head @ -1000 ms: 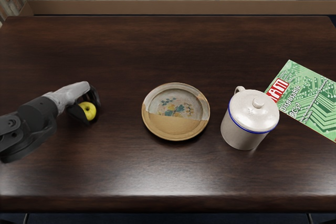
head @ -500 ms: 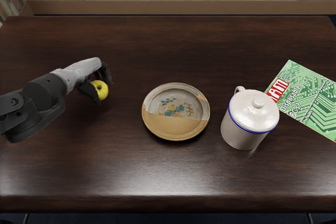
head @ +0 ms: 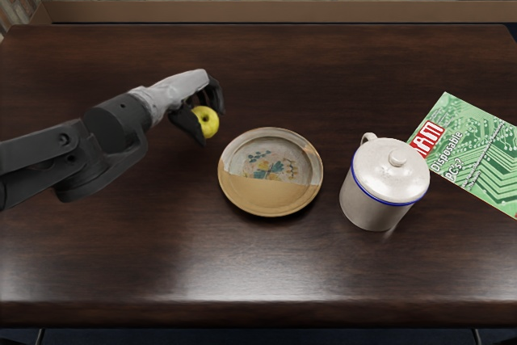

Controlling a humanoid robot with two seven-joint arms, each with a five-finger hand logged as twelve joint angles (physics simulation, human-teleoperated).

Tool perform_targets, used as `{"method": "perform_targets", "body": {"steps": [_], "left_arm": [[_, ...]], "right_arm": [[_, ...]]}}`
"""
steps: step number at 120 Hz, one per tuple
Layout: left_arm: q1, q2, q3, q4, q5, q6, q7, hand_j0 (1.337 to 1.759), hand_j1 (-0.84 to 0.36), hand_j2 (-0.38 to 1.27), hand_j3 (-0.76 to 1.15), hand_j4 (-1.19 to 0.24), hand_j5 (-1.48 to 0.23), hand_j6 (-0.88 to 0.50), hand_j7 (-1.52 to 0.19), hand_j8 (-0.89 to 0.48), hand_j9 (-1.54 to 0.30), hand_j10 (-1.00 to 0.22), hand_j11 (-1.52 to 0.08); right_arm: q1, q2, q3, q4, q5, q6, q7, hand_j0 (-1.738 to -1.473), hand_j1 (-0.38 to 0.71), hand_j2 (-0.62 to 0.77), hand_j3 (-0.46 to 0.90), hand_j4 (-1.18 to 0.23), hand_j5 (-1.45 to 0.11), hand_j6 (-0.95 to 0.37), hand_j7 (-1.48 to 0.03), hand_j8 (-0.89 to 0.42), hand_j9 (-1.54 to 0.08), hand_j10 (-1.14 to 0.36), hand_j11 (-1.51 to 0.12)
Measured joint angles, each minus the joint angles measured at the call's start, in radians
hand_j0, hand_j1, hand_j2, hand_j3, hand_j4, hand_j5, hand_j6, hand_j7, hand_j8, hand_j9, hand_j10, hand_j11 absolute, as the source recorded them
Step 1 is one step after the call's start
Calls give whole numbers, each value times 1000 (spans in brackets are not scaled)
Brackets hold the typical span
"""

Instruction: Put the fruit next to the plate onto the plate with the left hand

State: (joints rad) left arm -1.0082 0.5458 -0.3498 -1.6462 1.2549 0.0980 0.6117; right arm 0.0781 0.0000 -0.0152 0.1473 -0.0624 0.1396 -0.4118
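A small yellow fruit (head: 207, 120) is held in my left hand (head: 202, 115), whose dark fingers are curled around it. The hand is raised above the table, just up and left of the plate's rim. The plate (head: 271, 197) is round, tan and grey with a painted centre, and nothing lies on it. My left arm comes in from the left edge. No right arm shows.
A white lidded jar with a blue rim and handle (head: 383, 183) stands right of the plate. A green printed packet (head: 468, 151) lies at the right edge. A brick wall runs behind the dark wooden table (head: 258, 272).
My left hand has lifted the yellow fruit from the table's left side and carried it up and to the right, close to the plate.
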Motion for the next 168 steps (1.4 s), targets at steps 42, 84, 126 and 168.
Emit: {"method": "perform_targets", "body": {"steps": [42,84,126,168], "left_arm": [[-30,-107,7,3,-36,-1,0,1655,-243,466,0,-713,-1010,-524,-980,-463,-974,-664,-967],[-17,-230,21,65,-40,0,0,1655,-253,498,0,-719,-1012,-527,-983,-478,-976,-673,-975],[-18,-240,24,82,-37,16,-1,1657,-41,210,0,-409,-563,-338,-553,-317,-547,-399,-548],[-89,-4,-162,-6,-552,-121,-1,1658,198,53,0,-143,-190,-131,-188,-127,-187,-141,-187]], "right_arm": [[-1,0,-1,0,0,0,0,-1658,-349,0,0,0,0,0,0,0,0,0,0],[-3,0,-2,0,0,0,0,-1658,-349,0,0,0,0,0,0,0,0,0,0],[-3,0,-1,0,0,0,0,-1658,-349,0,0,0,0,0,0,0,0,0,0],[-1,0,0,0,0,0,0,-1658,-349,0,0,0,0,0,0,0,0,0,0]]}}
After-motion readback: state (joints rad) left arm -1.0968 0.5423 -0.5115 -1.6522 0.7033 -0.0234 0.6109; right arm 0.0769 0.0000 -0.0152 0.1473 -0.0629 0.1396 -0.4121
